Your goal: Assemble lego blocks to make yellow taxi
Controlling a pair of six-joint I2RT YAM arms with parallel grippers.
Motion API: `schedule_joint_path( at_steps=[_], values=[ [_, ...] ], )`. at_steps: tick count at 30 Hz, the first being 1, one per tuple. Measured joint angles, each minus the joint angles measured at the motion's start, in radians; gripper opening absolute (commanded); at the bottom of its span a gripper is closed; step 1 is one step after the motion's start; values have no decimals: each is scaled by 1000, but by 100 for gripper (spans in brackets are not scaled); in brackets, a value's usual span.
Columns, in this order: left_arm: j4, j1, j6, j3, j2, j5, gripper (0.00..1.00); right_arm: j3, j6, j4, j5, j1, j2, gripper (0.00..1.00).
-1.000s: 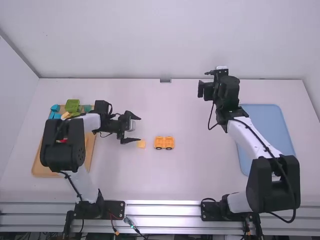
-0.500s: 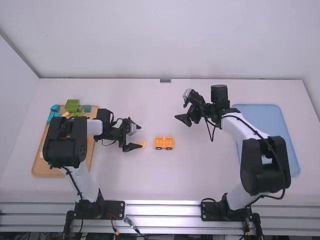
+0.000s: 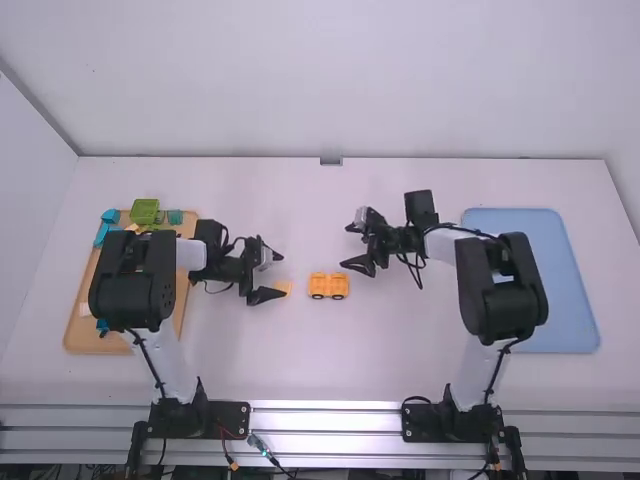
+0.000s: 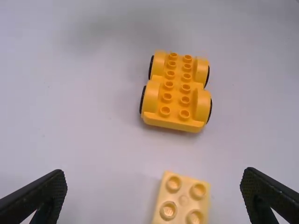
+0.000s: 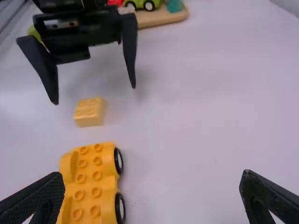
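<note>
Chassis (image 4: 174, 88) stood wheels-down near the middle of the surface (image 3: 260, 350), studs up, with nothing gripping it. It looked to be hard plastic, light and stiff, unlikely to crush under a firm squeeze. Its dark wheels (image 5: 119, 161) might let it roll if nudged, so the safer hold would be across the body, low on the yellow sides, leaving the studs free. Gripping the rounded fenders high up could let smooth plastic slip.

The small block (image 4: 182, 200) lay flat just beside it, apart from it, on the left arm's side, its studs also up. It would likely weigh next to nothing and slide or twist at a careless touch; opposite side walls, taken square and below the studs, would suit it best. Pressing it onto the chassis would call for a straight push and a braced base.

The left gripper (image 3: 276, 274) was close to the block, its fingers wide and empty. The right gripper (image 3: 348, 247) was on the chassis's other side, its fingers wide and empty too. Farther out, a wooden tray (image 3: 182, 300) bore coloured pieces on the left, and a blue tray (image 3: 560, 290) lay to the right.
</note>
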Motion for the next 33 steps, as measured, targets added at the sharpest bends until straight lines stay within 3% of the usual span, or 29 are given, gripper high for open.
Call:
schedule_joint_path(
  at_steps=[7,11,18,21,26,28,30,31,33],
  values=[
    [65,0,-71,0,0,-11,99,1,41,56,40,26,0,99],
    [62,0,-97,0,0,-44,99,2,45,-26,83,48,-9,99],
    [-54,-14,-9,0,0,-117,99,2,-17,-218,283,153,-120,99],
    [-42,-31,50,0,0,-135,100,2,-26,-216,362,196,-129,99],
    [51,-52,61,-17,0,-168,99,-16,-33,-156,377,186,-129,99],
    [79,-55,58,-34,0,-174,97,-37,-40,-118,341,163,-129,99],
    [88,-55,55,-47,0,-175,87,-56,-41,-90,310,143,-129,99],
    [91,-55,55,-58,0,-179,77,-68,-41,-74,291,129,-129,99],
    [101,-55,55,-72,0,-183,74,-87,-42,-47,248,108,-129,99]
  ],
)
